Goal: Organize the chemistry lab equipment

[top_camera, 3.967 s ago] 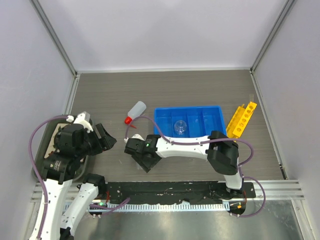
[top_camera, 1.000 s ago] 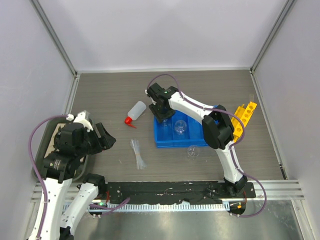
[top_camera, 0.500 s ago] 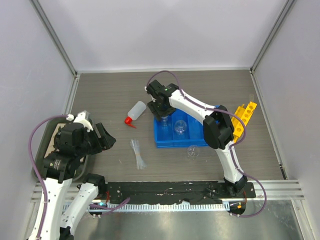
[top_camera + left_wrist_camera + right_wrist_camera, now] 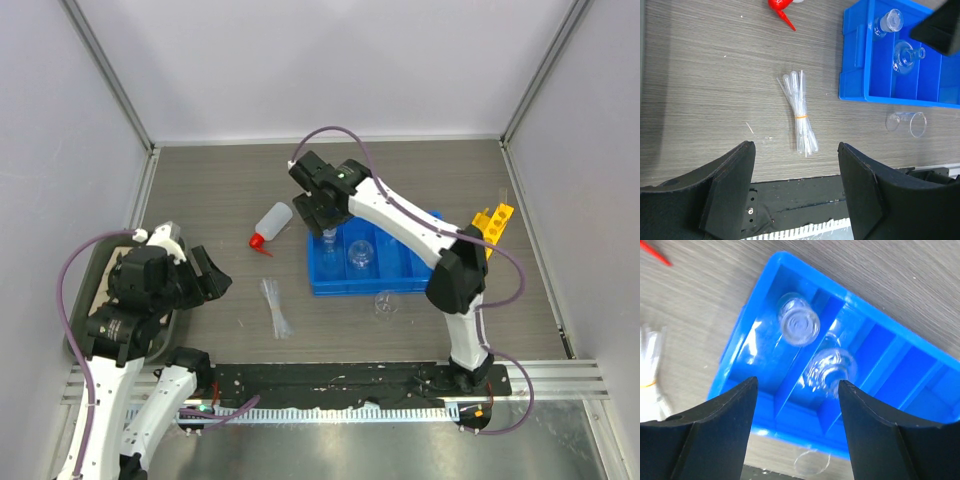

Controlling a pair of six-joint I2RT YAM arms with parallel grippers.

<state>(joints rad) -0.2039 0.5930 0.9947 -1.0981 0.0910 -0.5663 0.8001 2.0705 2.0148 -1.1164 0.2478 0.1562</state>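
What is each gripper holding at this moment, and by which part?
Nothing. The right gripper stands open above the blue bin, clear of the glassware inside it; the left gripper is open too, the pipettes lying untouched below it.

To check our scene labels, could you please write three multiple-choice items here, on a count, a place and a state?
1. How many glass vessels are in the blue bin? A) one B) two C) four
2. Where is the pipette bundle? A) inside the bin B) on the table, outside the bin C) in an end effector
3. The right end effector is: A) open and empty B) shut on a vessel C) shut on the bundle
Answers: B, two show inside; B, it lies on bare wood; A, its fingers stand apart, empty.
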